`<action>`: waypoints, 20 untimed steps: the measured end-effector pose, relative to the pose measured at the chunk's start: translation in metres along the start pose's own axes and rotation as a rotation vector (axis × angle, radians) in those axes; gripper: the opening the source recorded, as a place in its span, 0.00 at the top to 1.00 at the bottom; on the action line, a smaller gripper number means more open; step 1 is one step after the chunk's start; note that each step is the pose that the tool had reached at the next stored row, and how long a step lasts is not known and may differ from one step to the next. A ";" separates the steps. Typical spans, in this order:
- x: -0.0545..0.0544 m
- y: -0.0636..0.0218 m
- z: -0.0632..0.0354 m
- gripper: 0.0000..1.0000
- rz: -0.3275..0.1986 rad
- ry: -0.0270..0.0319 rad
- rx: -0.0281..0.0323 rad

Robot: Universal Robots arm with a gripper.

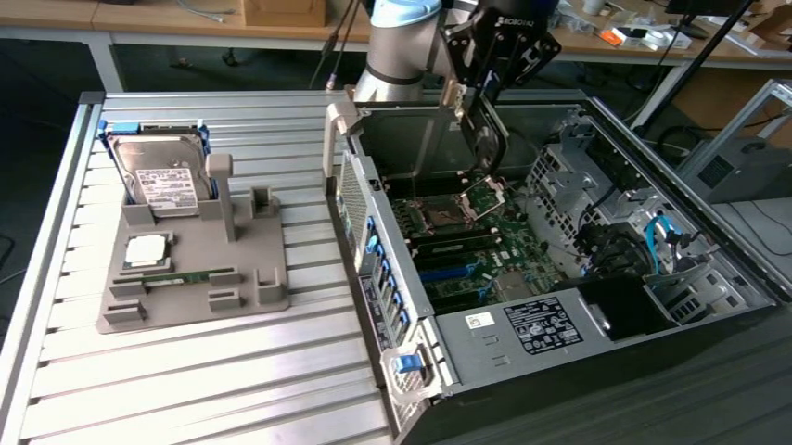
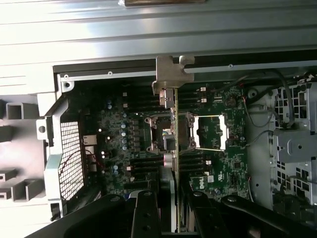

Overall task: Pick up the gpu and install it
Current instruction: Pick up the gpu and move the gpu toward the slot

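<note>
The gpu (image 1: 485, 139) hangs on edge as a thin card above the open computer case (image 1: 371, 185), over the back part of the motherboard (image 1: 477, 246). My gripper (image 1: 477, 93) is shut on its upper end. In the wrist view the gpu (image 2: 174, 124) appears edge-on as a narrow strip, and its silvery metal bracket (image 2: 172, 74) sits at the far end. It runs out from between the black fingers (image 2: 146, 213) of my gripper (image 2: 176, 210), above the processor socket (image 2: 168, 131). The card is clear of the board and touches no slot.
On the slatted aluminium table (image 1: 185, 380), to the exterior view's left of the case, a grey holder (image 1: 185, 297) carries a hard drive (image 1: 161, 176), a processor chip (image 1: 146, 248) and a green memory stick (image 1: 185, 276). Drive cages and blue cables (image 1: 656, 232) fill the case's right side.
</note>
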State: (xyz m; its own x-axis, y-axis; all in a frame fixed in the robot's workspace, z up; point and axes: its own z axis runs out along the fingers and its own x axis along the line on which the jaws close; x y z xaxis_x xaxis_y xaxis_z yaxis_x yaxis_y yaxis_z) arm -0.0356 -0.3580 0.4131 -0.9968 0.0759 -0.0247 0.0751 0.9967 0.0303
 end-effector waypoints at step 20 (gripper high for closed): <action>-0.004 0.0001 0.0067 0.73 0.000 -0.0002 0.0018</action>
State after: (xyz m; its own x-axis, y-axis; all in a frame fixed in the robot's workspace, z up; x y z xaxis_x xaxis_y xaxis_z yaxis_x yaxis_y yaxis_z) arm -0.0313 -0.3580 0.4065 -0.9968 0.0759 -0.0249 0.0752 0.9968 0.0286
